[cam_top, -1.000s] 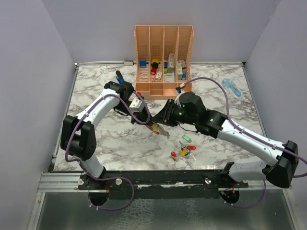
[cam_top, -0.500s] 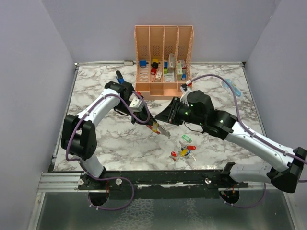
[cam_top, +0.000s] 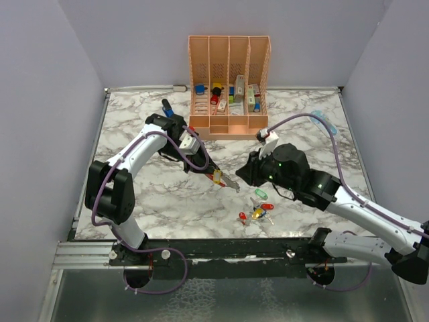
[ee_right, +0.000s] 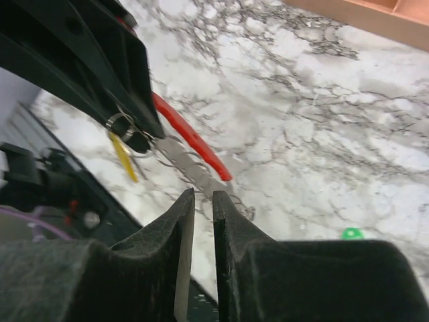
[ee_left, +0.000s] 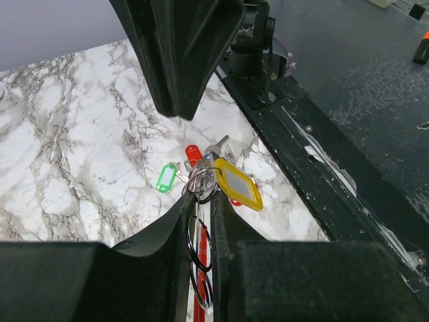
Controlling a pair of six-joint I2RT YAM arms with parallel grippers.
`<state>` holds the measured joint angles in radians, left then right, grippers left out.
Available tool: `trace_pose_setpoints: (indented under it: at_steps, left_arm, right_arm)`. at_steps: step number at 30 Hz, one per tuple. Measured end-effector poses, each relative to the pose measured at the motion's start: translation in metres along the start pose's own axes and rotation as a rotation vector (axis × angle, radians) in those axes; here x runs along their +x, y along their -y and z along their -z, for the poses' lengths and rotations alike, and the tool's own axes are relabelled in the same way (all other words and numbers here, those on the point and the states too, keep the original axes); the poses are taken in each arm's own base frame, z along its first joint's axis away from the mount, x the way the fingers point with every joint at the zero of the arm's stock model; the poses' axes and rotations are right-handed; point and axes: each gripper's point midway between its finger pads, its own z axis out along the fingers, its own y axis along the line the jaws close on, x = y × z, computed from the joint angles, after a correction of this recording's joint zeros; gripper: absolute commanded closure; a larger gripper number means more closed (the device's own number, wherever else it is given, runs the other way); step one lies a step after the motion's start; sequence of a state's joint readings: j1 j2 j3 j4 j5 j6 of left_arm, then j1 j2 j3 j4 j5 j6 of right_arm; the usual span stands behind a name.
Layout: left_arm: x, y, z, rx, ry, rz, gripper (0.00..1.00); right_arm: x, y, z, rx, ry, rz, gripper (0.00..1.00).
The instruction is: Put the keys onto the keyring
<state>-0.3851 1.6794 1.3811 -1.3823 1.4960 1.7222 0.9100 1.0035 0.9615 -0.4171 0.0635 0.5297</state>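
My left gripper (cam_top: 209, 172) is shut on the keyring (cam_top: 226, 181) and holds it above the table. Its red side (ee_right: 191, 137) and grey side (ee_right: 189, 169) stick out toward the right arm. In the left wrist view the red strip and wire rings sit between the jaws (ee_left: 203, 201), and a yellow-tagged key (ee_left: 238, 184) hangs at the fingertips. My right gripper (cam_top: 242, 176) hovers just right of the keyring. Its jaws (ee_right: 202, 194) are almost together with nothing between them. Loose keys lie on the marble: green (cam_top: 261, 194), red (cam_top: 267, 206), red (cam_top: 242, 216) and a yellow and blue pair (cam_top: 257, 213).
A peach organiser (cam_top: 229, 84) with coloured blocky items stands at the back centre. A dark blue stick tool (cam_top: 166, 107) lies behind the left arm, a pale blue tool (cam_top: 323, 122) at the back right. The table's black front rail (ee_left: 315, 161) runs close below the keys.
The right arm has drawn back to the right, away from the keyring. The left arm still holds the keyring in the same place.
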Motion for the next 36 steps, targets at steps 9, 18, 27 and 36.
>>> trace_pose_setpoints:
  at_steps: [9,18,27,36]
  left_arm:
    - [-0.002,0.0,0.0,-0.003,0.005,0.012,1.0]
    - [-0.003,0.001,-0.001,0.001,0.007,0.022,1.0]
    - [-0.003,0.001,-0.001,0.001,0.008,0.028,1.0]
    - [-0.003,0.002,-0.001,0.002,0.008,0.032,1.0]
  right_arm:
    - [0.011,0.02,-0.007,-0.036,0.105,0.342,0.81]
    - [-0.014,0.005,-0.011,-0.132,0.294,0.579,0.77]
    - [-0.005,-0.007,-0.025,-0.22,0.306,0.697,0.76]
    - [0.002,-0.019,-0.027,-0.3,0.301,0.72,0.76]
